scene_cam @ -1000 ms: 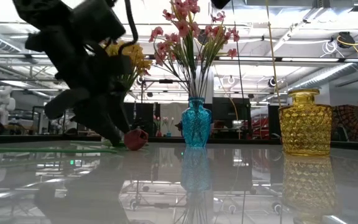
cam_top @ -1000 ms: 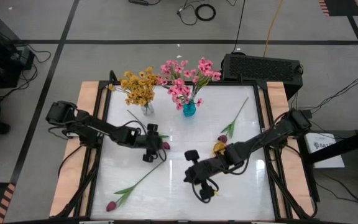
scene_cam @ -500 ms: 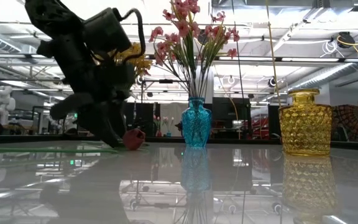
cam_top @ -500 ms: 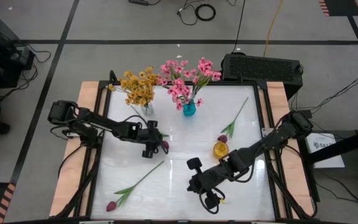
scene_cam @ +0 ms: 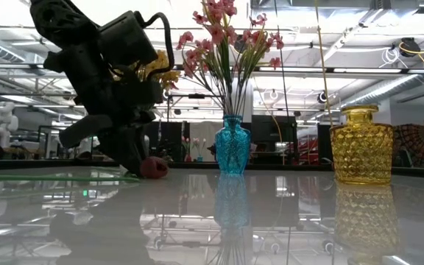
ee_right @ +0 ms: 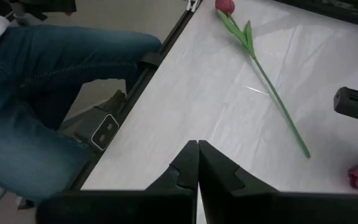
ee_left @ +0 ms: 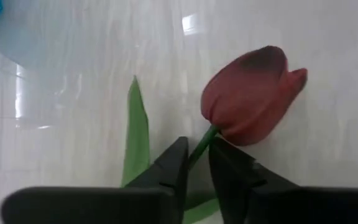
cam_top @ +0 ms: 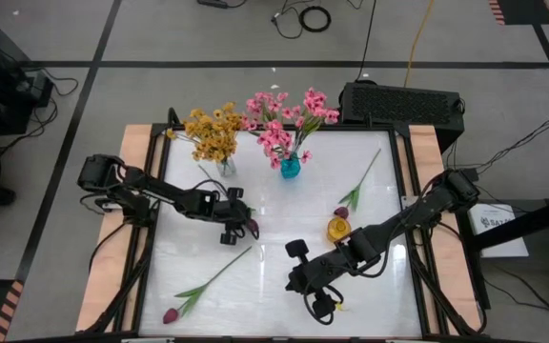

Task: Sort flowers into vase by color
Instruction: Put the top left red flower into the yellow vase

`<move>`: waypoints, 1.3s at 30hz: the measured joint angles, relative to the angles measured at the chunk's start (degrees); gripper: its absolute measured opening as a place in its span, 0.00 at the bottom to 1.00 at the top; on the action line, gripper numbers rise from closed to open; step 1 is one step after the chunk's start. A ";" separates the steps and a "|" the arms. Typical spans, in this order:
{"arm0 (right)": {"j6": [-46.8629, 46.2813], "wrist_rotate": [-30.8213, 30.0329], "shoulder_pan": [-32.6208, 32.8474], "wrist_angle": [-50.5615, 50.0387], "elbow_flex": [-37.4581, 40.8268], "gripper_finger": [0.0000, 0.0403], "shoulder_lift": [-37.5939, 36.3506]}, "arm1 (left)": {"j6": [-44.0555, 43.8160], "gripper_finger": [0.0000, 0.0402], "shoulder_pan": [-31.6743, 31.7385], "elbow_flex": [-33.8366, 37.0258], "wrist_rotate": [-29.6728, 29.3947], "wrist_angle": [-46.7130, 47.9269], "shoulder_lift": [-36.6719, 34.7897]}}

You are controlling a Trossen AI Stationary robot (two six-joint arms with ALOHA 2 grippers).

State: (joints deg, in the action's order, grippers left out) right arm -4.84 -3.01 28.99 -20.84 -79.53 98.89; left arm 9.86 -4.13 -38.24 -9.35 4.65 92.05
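Note:
A dark magenta tulip [cam_top: 253, 226] lies on the white table left of centre, its bud [ee_left: 250, 93] resting on the surface. My left gripper [cam_top: 233, 224] is down at it, closing on its stem. My right gripper [cam_top: 318, 305] hangs shut and empty above the near middle of the table. A second tulip [cam_top: 208, 284] lies near the front left, a third [cam_top: 360, 184] at the right. Pink sprays stand in the blue vase [cam_top: 290, 168], yellow ones in a clear vase [cam_top: 226, 168]. The yellow vase [cam_top: 338, 230] stands empty. My left gripper is closing to pinch the tulip's green stem [ee_left: 199, 146] just below the bud between its two fingertips [ee_left: 174, 163]. The fingers slant down from the table's left side and lie across the stem. The bud [scene_cam: 153, 168] still rests on the table.
A person in jeans [ee_right: 42, 93] sits at the table's near edge. A black box [cam_top: 400, 103] sits behind the far right corner. Wooden side rails [cam_top: 133, 152] flank the tabletop. The bare middle of the table lies between the two arms.
My left gripper has sunk a little toward the tulip and its fingers are closing on the stem below the bud. The bud has shifted slightly toward the gripper and stays on the table.

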 joint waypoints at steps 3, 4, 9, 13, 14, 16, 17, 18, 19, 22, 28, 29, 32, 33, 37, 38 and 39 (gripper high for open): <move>-0.04 0.00 0.00 0.00 0.00 0.00 0.00 | -0.43 0.09 -1.93 -0.34 -2.55 0.68 0.11; -0.04 0.00 0.00 -0.02 0.00 0.00 0.00 | -0.44 0.06 -2.79 -0.52 -3.68 0.89 0.15; -0.04 0.00 0.00 0.00 0.00 0.00 0.00 | -1.93 0.02 -6.48 -3.94 -7.39 3.57 -0.16; 0.11 -0.07 0.00 0.12 0.00 0.00 0.00 | -4.68 0.02 -8.52 -9.00 -9.77 9.17 -0.85; 0.11 -0.07 0.00 0.17 0.00 0.00 0.00 | -5.02 0.02 -8.95 -10.26 -10.32 10.42 -1.20; 0.00 -0.11 0.00 0.35 0.00 0.00 0.00 | -5.42 0.02 -9.90 -13.12 -11.03 11.37 -1.64; 0.00 -0.11 0.00 0.37 0.00 0.00 0.00 | -5.91 0.02 -10.37 -14.03 -11.70 12.86 -2.26; -0.12 -0.31 0.00 0.41 0.00 0.00 0.00 | -6.45 0.02 -10.85 -15.14 -12.54 15.27 -2.88; -0.53 -1.14 0.00 0.52 -0.01 0.00 0.00 | -6.66 0.02 -11.19 -16.69 -13.18 16.36 -3.20; -1.83 -5.85 0.04 -0.30 -0.02 0.00 0.00 | -8.07 0.02 -12.53 -19.74 -14.57 19.17 -6.19; -4.39 -10.89 0.35 -2.49 0.02 0.00 -0.47 | -9.56 0.02 -16.26 -25.14 -15.10 17.95 -14.02; -4.44 -10.93 0.50 -2.89 0.12 0.00 -0.70 | -9.56 0.02 -17.10 -25.65 -15.12 17.32 -15.71; -4.66 -11.93 0.89 -3.16 0.20 0.00 -1.45 | -8.17 0.02 -19.76 -26.50 -15.27 13.85 -19.99; -4.59 -13.13 1.03 -3.49 0.24 0.00 -1.85 | -7.11 0.02 -20.65 -26.61 -15.23 11.25 -21.20; -3.71 -17.62 0.56 -1.08 0.20 0.00 -4.73 | -0.88 0.02 -24.11 -26.62 -15.15 -0.09 -23.99; -3.16 -18.51 0.18 1.17 0.19 0.00 -5.31 | 0.82 0.02 -24.75 -26.56 -15.16 -2.13 -24.07; -2.70 -19.27 -0.06 3.02 0.08 0.00 -5.97 | 2.32 0.02 -25.36 -26.47 -15.16 -4.59 -23.99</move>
State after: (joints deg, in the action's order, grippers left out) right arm -7.54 -22.28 28.94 -17.82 -79.45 92.92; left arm 12.17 -29.49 -64.71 -24.51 0.06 68.07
